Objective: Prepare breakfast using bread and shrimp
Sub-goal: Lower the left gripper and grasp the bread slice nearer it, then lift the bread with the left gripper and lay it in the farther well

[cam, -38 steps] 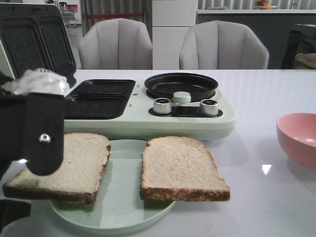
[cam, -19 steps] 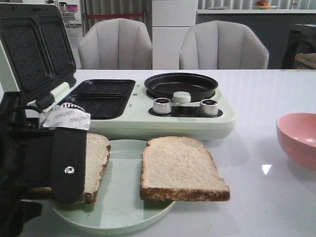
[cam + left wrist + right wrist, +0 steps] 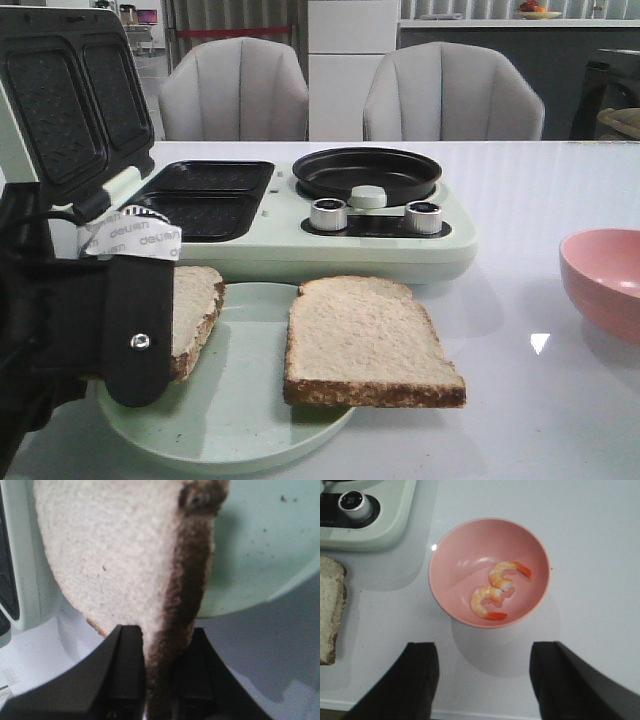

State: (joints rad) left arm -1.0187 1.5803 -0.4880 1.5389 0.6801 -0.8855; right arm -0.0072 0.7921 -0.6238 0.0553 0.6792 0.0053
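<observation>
Bread slice [image 3: 115, 555] pinched by its crust in left end effector [image 3: 157, 680], at 9 o'clock on plate [image 3: 250, 420]. Lift slow, keep flat. Right end effector [image 3: 482, 680] open over shrimp [image 3: 487, 602].

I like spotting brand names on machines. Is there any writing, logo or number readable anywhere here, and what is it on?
"deuien", printed several times and upside down on the white tape wrapped on the left gripper; the letters are small, so this reading is unsure.
The two silver knobs on the breakfast maker: any markings are too small to read.
The bread slice, the pale green plate and the pink bowl carry no text.
</observation>
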